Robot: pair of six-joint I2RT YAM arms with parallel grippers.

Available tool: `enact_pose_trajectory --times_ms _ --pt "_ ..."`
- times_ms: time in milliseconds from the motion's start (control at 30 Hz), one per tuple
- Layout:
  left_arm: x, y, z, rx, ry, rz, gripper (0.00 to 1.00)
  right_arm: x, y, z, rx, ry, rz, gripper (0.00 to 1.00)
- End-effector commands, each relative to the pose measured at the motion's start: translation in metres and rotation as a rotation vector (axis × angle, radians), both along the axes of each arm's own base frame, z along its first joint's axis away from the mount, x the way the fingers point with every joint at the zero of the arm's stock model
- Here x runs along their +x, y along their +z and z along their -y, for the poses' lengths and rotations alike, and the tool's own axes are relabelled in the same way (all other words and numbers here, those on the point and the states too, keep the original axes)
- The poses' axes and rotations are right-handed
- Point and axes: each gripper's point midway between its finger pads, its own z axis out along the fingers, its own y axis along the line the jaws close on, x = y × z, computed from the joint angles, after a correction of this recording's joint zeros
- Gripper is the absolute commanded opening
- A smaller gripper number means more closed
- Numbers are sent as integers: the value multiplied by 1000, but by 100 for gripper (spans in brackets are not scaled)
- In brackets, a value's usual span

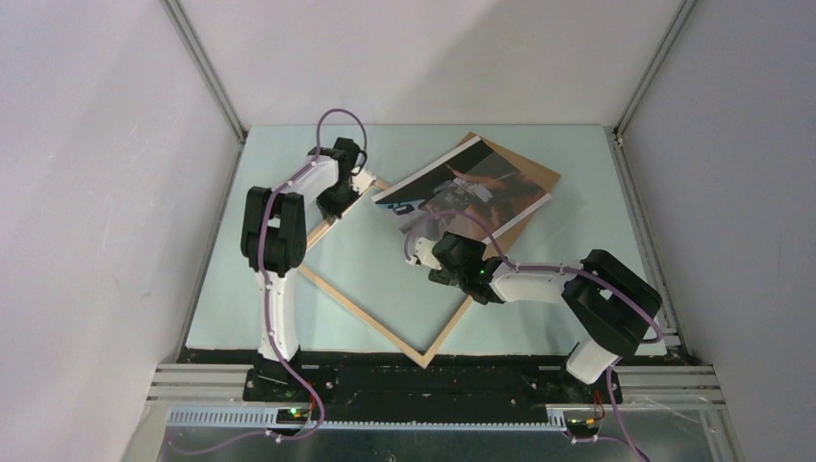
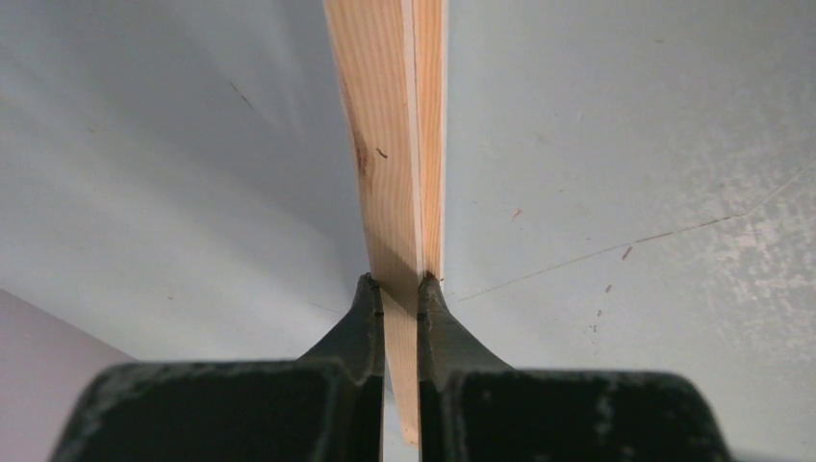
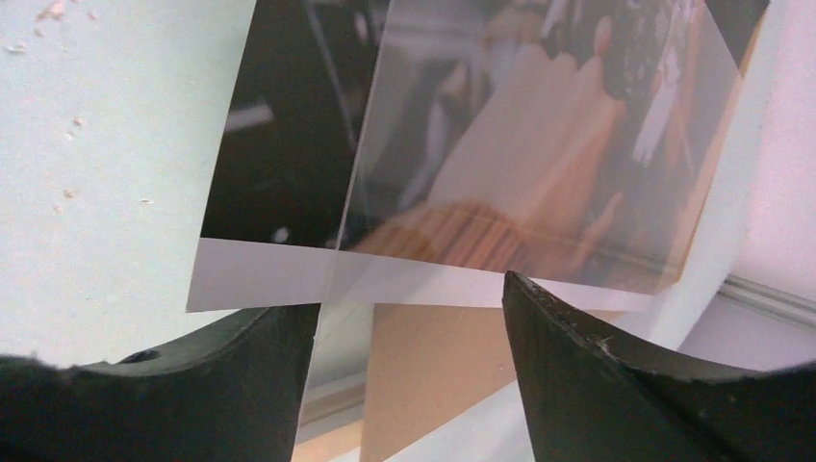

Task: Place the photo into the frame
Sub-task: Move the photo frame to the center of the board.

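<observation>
Left pincer (image 2: 396,284) first: it is clenched hard on a rail of the frame (image 2: 385,144). The pale wood is squeezed between both tips and runs straight out ahead of them. From above, the grip sits partway along the frame's far-left rail, and the rest of the open rectangle spreads back from that pincer toward the arm bases. I read this as an anchor hold, pinning the frame so it cannot skate across the bench (image 2: 625,125) while the other arm works. Whether that rail is raised off the bench I cannot tell.

Over to the right pincer (image 3: 409,294): its jaws are apart and grasp nothing. The photo (image 3: 279,125) lies directly ahead of the tips, picture side up. Its white border runs across the gap between the two fingers, right at their ends. Whether either tip is touching the paper is too close to call. Below and beyond that border is the brown backing board (image 3: 433,366), with the print resting partly on it. A clear sheet (image 3: 577,221) seems to lie over the right portion of the picture, though the glare makes that uncertain.

So the photo is outside the frame, off to the right pincer's far side, and the frame's opening is on that pincer's near-left side. My judgement is that the right arm is lined up to pinch the border edge, because that overhanging edge is the easiest place to get under thin paper. The risk is a creased border, or catching the board along with the print.
</observation>
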Motion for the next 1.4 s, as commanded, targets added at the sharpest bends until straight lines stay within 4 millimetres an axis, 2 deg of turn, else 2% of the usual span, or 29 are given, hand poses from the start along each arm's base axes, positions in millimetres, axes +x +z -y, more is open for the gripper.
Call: enact_pose_trajectory --times_ms 0,200,367,533,700,867,1133,1200,1267,1300,1333,1367 --pt "19 22 -18 120 -103 30 0 23 24 -8 5 -30 126 69" --pt "36 23 -19 146 -107 49 0 28 35 -2 -18 -48 172 41" --pt "47 24 -20 169 -127 52 2 27 42 5 -18 -67 172 29" --pt "63 32 -24 218 -143 80 14 22 40 21 -34 -97 128 19" --pt "78 33 -30 281 -166 94 22 20 37 37 -18 -141 83 13" --pt "91 26 -35 355 -204 82 30 18 35 57 -11 -185 58 10" --pt "124 32 -39 464 -256 121 40 4 21 91 -26 -229 4 7" --pt "135 42 -37 477 -255 160 45 0 19 100 -23 -242 -15 7" --pt "142 50 -36 476 -248 191 56 -4 17 108 -23 -253 -30 6" --pt "144 55 -35 471 -240 208 65 -5 18 113 -19 -264 -31 6" --pt "146 60 -34 464 -234 224 86 -8 15 116 -21 -264 -43 6" --pt "146 69 -32 455 -219 249 93 -9 14 120 -22 -273 -50 6"
